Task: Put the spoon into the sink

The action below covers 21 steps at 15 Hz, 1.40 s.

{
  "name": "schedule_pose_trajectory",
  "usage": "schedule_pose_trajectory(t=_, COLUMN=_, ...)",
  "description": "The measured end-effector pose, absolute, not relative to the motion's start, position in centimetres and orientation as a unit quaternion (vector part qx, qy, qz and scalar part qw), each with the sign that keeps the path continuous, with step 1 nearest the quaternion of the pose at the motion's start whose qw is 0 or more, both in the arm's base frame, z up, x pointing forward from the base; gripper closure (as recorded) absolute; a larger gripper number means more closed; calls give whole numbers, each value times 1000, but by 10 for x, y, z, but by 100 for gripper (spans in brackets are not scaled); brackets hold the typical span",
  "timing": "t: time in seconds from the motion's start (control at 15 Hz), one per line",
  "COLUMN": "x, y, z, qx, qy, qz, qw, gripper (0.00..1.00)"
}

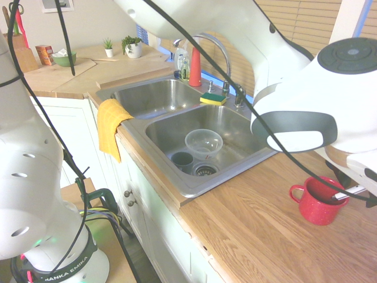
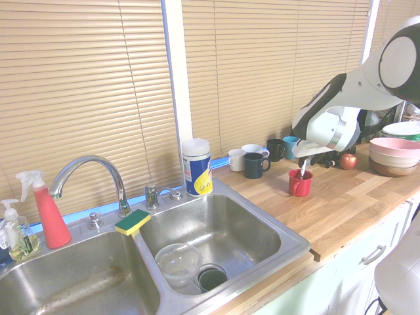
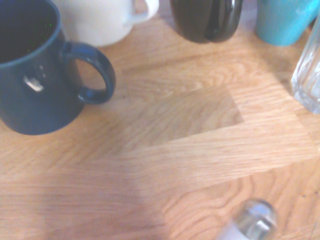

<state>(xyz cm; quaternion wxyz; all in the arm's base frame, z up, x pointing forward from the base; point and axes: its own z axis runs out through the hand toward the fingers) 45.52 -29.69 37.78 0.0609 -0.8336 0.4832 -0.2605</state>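
A red mug point(image 2: 300, 183) stands on the wooden desk point(image 2: 354, 203), well apart from the sink point(image 2: 223, 230) and back from the desk's front edge. The spoon point(image 2: 303, 168) stands in this mug, its handle rising steeply out of the rim; in the first exterior view the handle point(image 1: 347, 193) leans over the rim toward the arm. The pincer point(image 2: 304, 159) hangs right above the mug at the handle's top, but whether its jaws are closed on the spoon cannot be told. In the wrist view a blurred silvery tip point(image 3: 252, 221) shows over the wood.

Behind the red mug, along the desk's back edge under the blinds, stand a white mug point(image 2: 237, 159), a dark blue mug point(image 2: 254, 165), a black mug point(image 2: 275, 149) and a teal mug point(image 2: 290, 147). A stack of bowls point(image 2: 394, 155) and an apple point(image 2: 348, 161) sit further along.

The near basin holds a clear bowl point(image 2: 178, 260) and a dark cup point(image 2: 212, 278). A sponge point(image 2: 132, 222) lies on the divider by the faucet point(image 2: 92, 174), and a wipes canister point(image 2: 196, 167) stands at the sink's back corner.
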Motion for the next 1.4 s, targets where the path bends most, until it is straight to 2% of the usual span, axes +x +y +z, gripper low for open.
schedule_pose_trajectory(t=0.93, x=462, y=-300, z=382, qx=-835, qy=475, qz=-271, qw=67, gripper=100)
schedule_pose_trajectory(t=1.4, x=447, y=-277, z=457, qx=-829, qy=451, qz=-312, qw=110, gripper=100)
